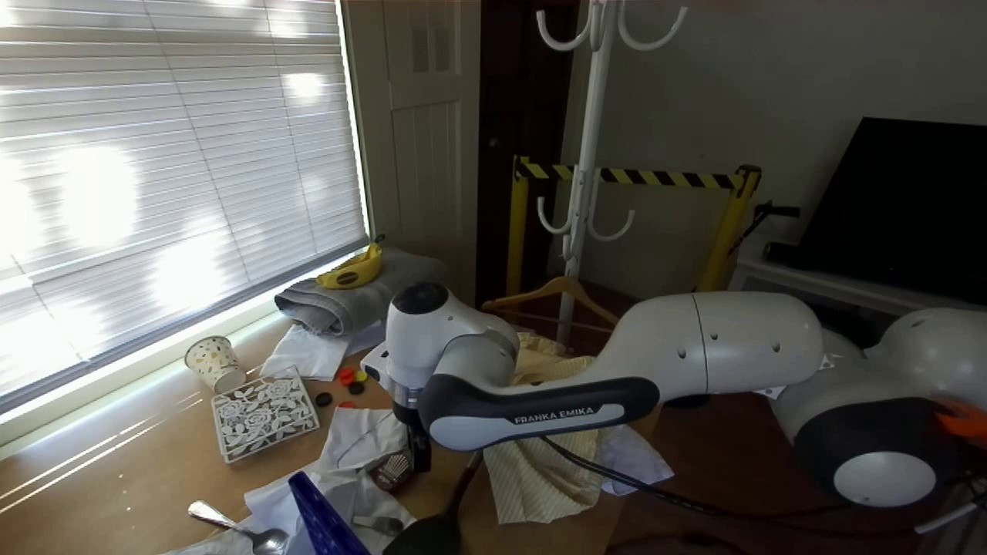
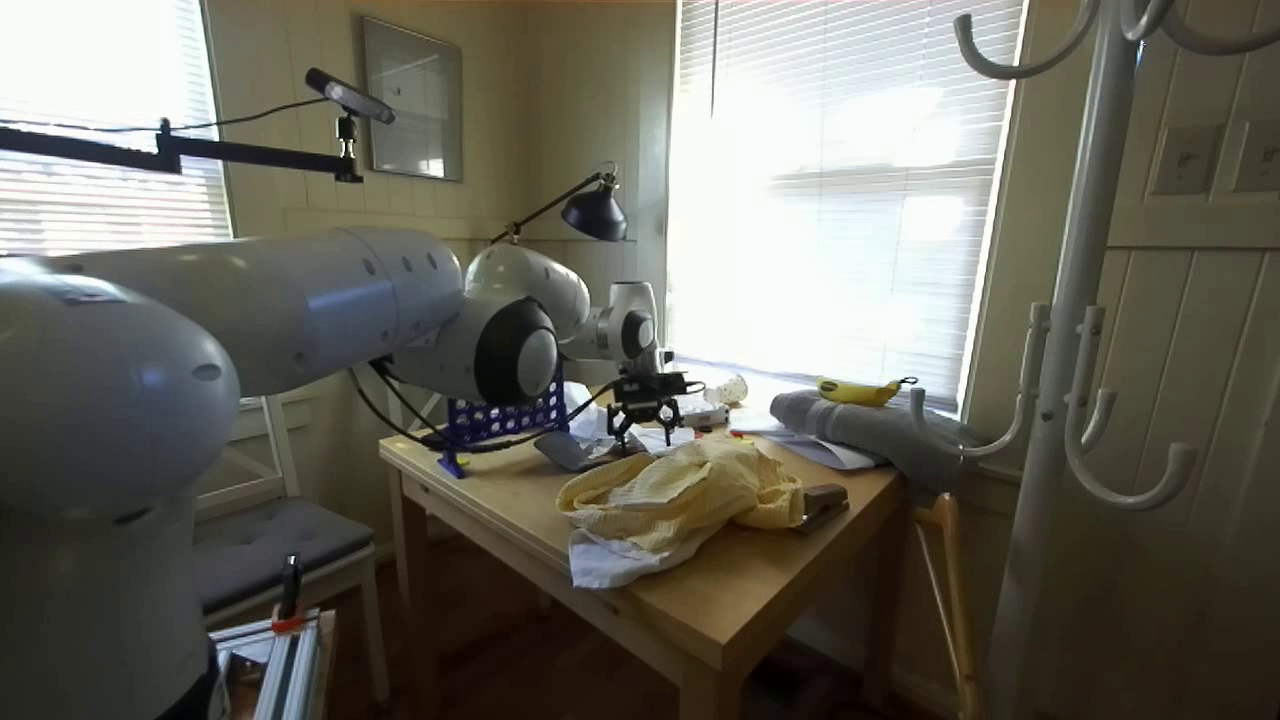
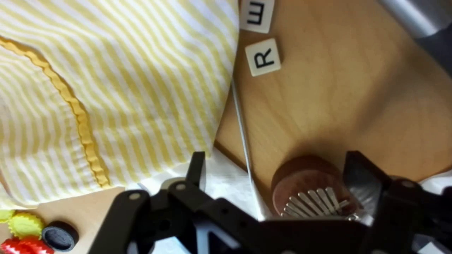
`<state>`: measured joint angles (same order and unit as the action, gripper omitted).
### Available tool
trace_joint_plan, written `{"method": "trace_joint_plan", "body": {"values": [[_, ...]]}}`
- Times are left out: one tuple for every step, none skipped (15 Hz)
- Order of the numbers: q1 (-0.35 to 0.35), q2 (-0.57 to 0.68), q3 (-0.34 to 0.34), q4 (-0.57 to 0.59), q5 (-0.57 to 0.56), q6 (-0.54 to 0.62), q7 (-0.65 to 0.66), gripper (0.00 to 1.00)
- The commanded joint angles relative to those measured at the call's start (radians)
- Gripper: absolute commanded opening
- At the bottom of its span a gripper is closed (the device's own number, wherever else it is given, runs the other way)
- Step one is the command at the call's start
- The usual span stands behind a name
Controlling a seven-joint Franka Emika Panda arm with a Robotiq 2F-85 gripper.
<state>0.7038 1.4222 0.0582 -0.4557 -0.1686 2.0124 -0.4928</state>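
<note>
My gripper (image 3: 276, 155) is open above the table and holds nothing between its fingers. It points down in both exterior views (image 1: 419, 455) (image 2: 645, 436). A reddish-brown thumb piano (image 3: 307, 180) with metal tines lies below and between the fingers, nearer the right finger in the wrist view; its lower part is hidden by the gripper. It also shows beside the gripper in an exterior view (image 1: 392, 472). A yellow-and-white striped cloth (image 3: 141, 88) lies at the left finger's side. White letter tiles, an R (image 3: 263, 57) and an E (image 3: 257, 16), lie beside the cloth.
A black spatula (image 1: 428, 536), a blue upright frame (image 2: 510, 412) and a spoon (image 1: 224, 518) stand or lie nearby. A white lattice tray (image 1: 266, 416), a paper cup (image 1: 216, 364), coloured discs (image 3: 25, 225) and a rolled grey towel with a banana-shaped pouch (image 1: 351, 270) are farther along.
</note>
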Motion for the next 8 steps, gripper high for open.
{"method": "trace_joint_plan", "body": {"values": [[-0.014, -0.012, 0.012, -0.014, -0.012, -0.084, -0.144, 1.00], [-0.017, -0.010, 0.017, -0.011, -0.006, -0.107, -0.180, 1.00], [-0.019, -0.009, 0.020, -0.009, -0.004, -0.129, -0.211, 1.00], [-0.021, -0.010, 0.023, -0.006, -0.001, -0.146, -0.243, 1.00], [-0.020, -0.008, 0.022, -0.005, -0.003, -0.160, -0.268, 0.95], [-0.019, -0.007, 0.020, -0.004, -0.005, -0.173, -0.293, 0.95], [-0.018, -0.005, 0.023, 0.000, -0.003, -0.178, -0.319, 0.97], [-0.016, -0.003, 0.024, 0.004, -0.003, -0.174, -0.343, 0.99]]}}
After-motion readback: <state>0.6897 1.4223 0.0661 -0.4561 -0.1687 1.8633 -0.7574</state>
